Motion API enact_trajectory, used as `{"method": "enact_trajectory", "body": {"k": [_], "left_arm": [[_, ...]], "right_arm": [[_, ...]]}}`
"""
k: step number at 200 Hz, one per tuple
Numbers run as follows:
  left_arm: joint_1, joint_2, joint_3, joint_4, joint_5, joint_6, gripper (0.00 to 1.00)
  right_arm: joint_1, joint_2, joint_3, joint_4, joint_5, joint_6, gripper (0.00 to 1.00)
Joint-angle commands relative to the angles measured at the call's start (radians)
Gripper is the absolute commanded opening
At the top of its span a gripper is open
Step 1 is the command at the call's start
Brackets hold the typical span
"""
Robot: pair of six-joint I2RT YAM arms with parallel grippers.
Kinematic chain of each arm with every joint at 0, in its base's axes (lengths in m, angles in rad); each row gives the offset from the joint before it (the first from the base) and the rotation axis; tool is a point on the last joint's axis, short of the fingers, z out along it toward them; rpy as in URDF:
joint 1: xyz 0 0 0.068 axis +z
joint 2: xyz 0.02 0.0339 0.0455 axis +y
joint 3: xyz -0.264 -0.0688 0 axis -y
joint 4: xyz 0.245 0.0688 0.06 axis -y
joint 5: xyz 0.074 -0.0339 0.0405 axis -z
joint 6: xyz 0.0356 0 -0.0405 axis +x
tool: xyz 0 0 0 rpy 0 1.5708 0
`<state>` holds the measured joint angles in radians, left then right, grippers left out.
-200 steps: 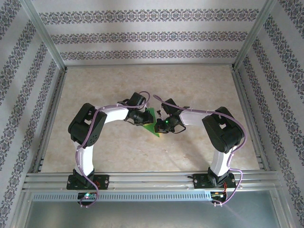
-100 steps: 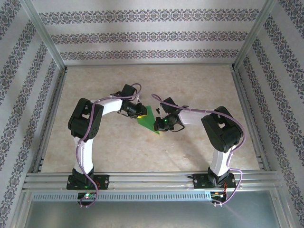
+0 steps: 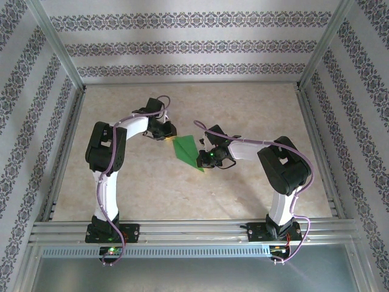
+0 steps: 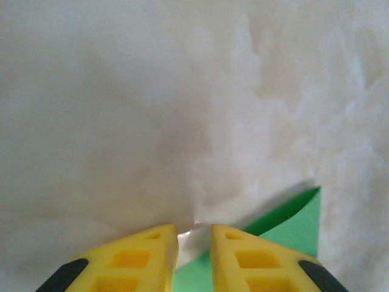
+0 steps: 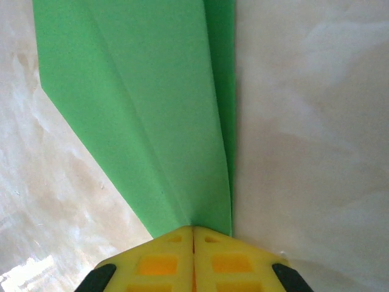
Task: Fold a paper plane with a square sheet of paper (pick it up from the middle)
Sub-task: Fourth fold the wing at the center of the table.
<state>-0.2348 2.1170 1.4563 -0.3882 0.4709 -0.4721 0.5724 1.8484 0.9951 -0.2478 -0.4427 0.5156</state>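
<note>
You already have the sheet creased into a narrow dart: the paper plane (image 3: 187,151) lies on the desk (image 3: 255,103) between the two arms. Your right gripper (image 5: 193,230) is pinched tight on its pointed end, while the left gripper (image 4: 193,229) stands slightly apart just beside the wide end, holding nothing. The folding looks nearly done, with perhaps a last wing crease left.

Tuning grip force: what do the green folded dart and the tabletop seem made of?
The bright green folded dart looks like thin matte paper: sharp creases, layered flaps. The beige mottled tabletop looks like polished stone or marble-print laminate; its sheen leaves that open.
</note>
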Motion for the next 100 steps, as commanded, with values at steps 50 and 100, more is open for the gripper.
{"method": "enact_trajectory", "body": {"k": [50, 100], "left_arm": [[-0.035, -0.251, -0.231, 0.247, 0.081, -0.112, 0.17], [-0.165, -0.217, -0.352, 0.45, 0.15, -0.27, 0.15]], "right_arm": [[0.006, 0.054, -0.057, -0.247, 0.093, -0.028, 0.08], [-0.001, 0.039, -0.054, -0.216, 0.038, -0.021, 0.08]]}}
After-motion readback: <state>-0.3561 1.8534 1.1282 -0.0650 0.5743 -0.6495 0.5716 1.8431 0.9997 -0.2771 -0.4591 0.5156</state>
